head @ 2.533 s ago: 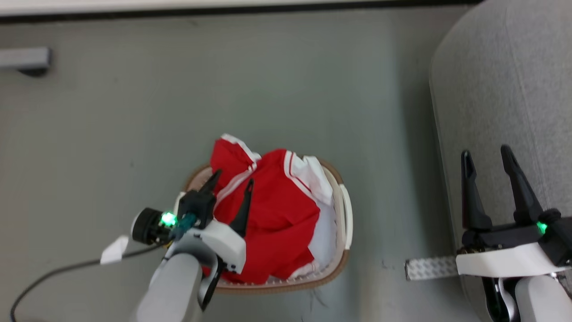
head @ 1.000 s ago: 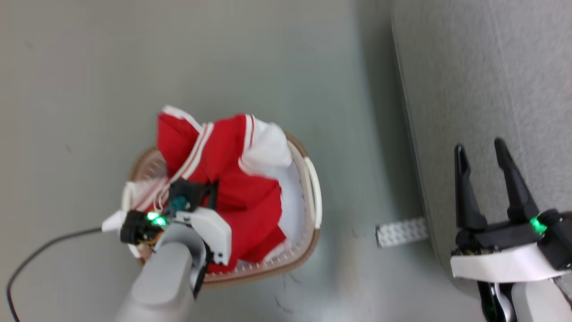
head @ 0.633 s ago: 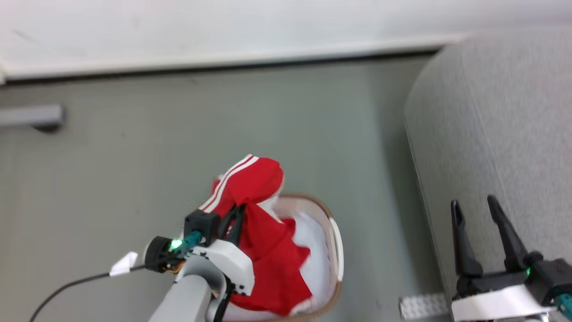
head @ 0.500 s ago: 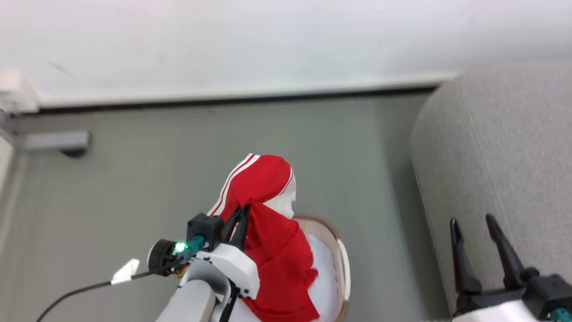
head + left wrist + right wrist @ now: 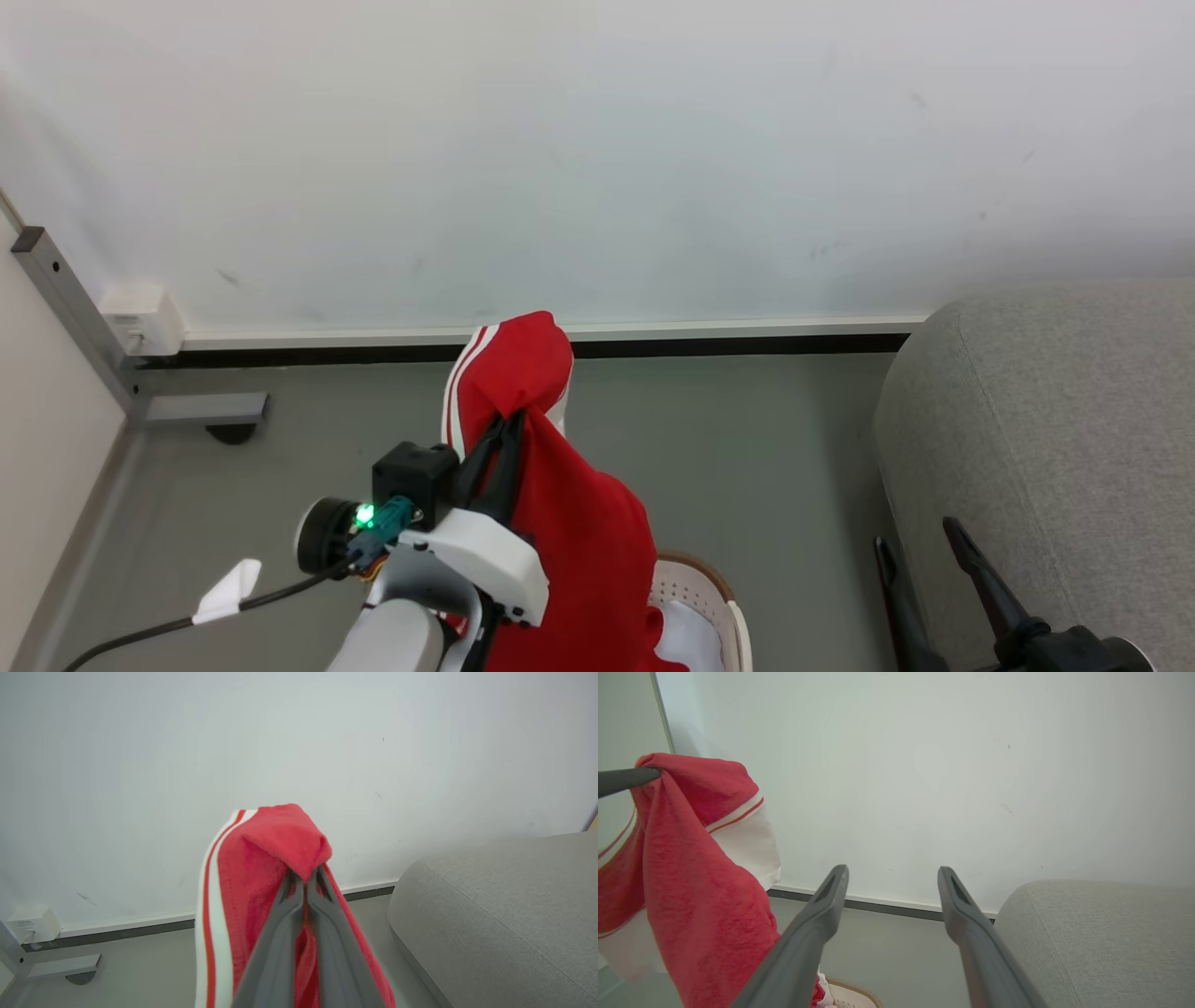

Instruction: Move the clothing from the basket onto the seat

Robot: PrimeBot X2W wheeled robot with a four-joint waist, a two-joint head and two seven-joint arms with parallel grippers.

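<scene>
**Clothing pinched in left gripper, hanging long-axis down over basket**

Clothing (image 5: pixel 569 523): one red garment hangs at lower centre of the head view. Its long axis runs from a bunched fold at mid-frame down and slightly right to the bottom edge. The fold sits above the pinch point and droops over it. A double white stripe follows the left edge, top to bottom. In the right wrist view a white panel with red trim hangs on the side facing the wall. The lower end passes out of frame, so I cannot tell whether it touches the basket.

Left gripper (image 5: pixel 504 425): fingers pressed together on the red fabric just below the fold. The left wrist view shows the two fingers meeting with cloth between them.

Right gripper (image 5: pixel 917 534): lower right of frame, fingers spread apart, holding nothing, just beside the seat's near edge.

Basket (image 5: pixel 700 574): bottom centre, partly hidden by the garment, brown rim visible. White fabric (image 5: pixel 686 644) lies inside it.

Seat (image 5: pixel 1046 420): right side of frame, with its rounded corner towards the wall (image 5: pixel 597 140).

Room: a strip of grey floor (image 5: pixel 766 448) separates the basket and garment from the seat's edge. The baseboard (image 5: pixel 747 345) runs behind. A metal post (image 5: pixel 65 289) and small white box (image 5: pixel 140 322) stand at the left, well apart from the garment.
</scene>
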